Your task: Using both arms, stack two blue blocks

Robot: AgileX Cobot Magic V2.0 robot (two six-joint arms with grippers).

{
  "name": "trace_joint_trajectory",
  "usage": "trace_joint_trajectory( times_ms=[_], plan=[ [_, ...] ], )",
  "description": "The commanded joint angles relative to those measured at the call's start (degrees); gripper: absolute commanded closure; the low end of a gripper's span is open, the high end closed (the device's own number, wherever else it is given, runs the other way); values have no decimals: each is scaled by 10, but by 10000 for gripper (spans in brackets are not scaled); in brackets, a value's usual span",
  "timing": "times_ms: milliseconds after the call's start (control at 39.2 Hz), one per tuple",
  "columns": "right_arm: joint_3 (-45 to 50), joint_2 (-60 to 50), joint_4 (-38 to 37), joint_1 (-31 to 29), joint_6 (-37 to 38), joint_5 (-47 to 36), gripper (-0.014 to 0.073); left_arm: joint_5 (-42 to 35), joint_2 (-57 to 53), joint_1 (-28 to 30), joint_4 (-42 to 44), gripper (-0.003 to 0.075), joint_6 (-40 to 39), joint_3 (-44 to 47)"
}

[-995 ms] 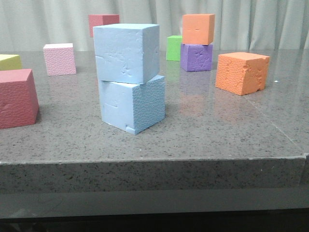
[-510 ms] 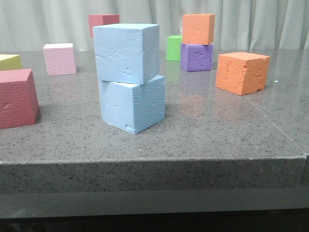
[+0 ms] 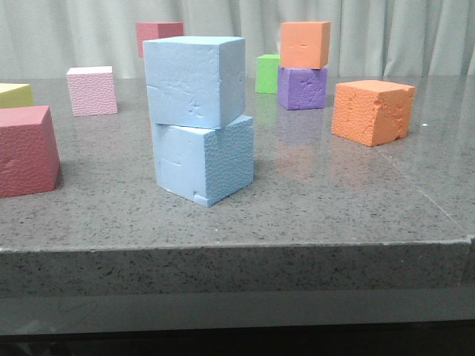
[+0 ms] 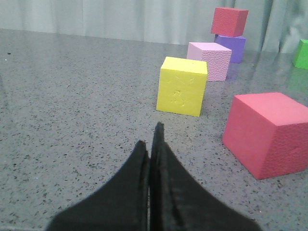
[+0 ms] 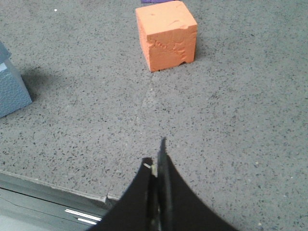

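Two sky-blue foam blocks stand stacked near the table's front in the front view. The upper blue block (image 3: 194, 80) rests on the lower blue block (image 3: 203, 159), turned a little against it. No arm shows in the front view. My left gripper (image 4: 150, 140) is shut and empty, low over the table near a yellow cube (image 4: 182, 85). My right gripper (image 5: 156, 161) is shut and empty above the table's front edge. A corner of the lower blue block (image 5: 10, 91) shows in the right wrist view.
A red cube (image 3: 25, 150) stands at front left, with yellow (image 3: 15, 95) and pink (image 3: 92, 90) cubes behind it. An orange cube (image 3: 371, 111) stands at right. Behind are an orange cube on a purple one (image 3: 303, 87), a green cube (image 3: 268, 73) and a red cube (image 3: 159, 33).
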Motion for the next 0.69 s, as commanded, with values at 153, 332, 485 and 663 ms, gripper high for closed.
trace_joint_trajectory(
  times_ms=[153, 332, 485, 663],
  plan=[
    [15, -17, -37, -6, -8, -109, 633, -47, -10, 1, -4, 741, 1, 1],
    [109, -93, -67, -12, -8, -246, 633, -47, -10, 1, -4, 741, 1, 1],
    [201, -194, -67, -53, -7, -265, 633, -47, -10, 1, -4, 741, 1, 1],
    [269, -283, -67, -83, 10, -264, 633, -47, -10, 1, -4, 741, 1, 1]
  ],
)
